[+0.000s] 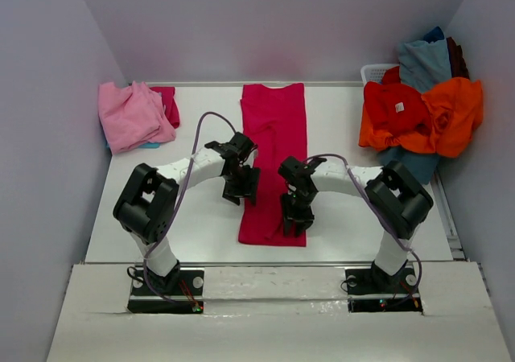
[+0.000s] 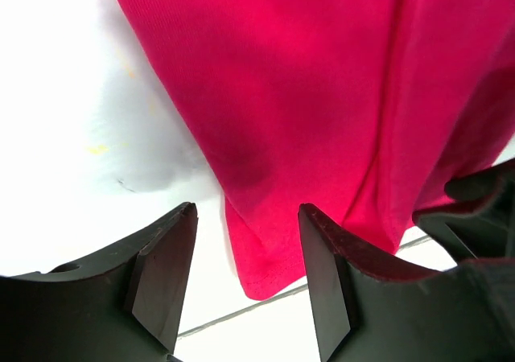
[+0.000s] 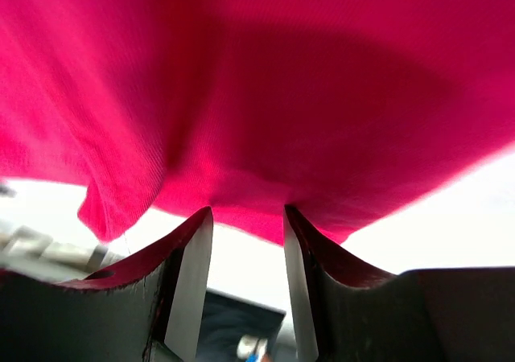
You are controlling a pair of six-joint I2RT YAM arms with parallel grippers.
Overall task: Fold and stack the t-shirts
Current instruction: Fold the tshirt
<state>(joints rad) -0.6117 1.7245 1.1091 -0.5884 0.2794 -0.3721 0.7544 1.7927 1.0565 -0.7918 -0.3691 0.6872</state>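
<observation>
Crimson-magenta t-shirt [image 1: 273,137], folded into a long strip, is lying lengthwise at mid-bench [image 1: 145,217], with the left claw [image 2: 248,211] hovering with jaws apart at its near left corner, gripping nothing, and the right claw [image 3: 248,211] likewise gaping, fingertips touching the near hem.

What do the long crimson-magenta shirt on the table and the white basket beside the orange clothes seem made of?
The long crimson-magenta folded shirt: soft knit cloth, probably cotton, matt; the wrist views show a fine weave and limp folds. The white lattice basket: probably hard plastic, its wall a stiff grid, though small here.
</observation>
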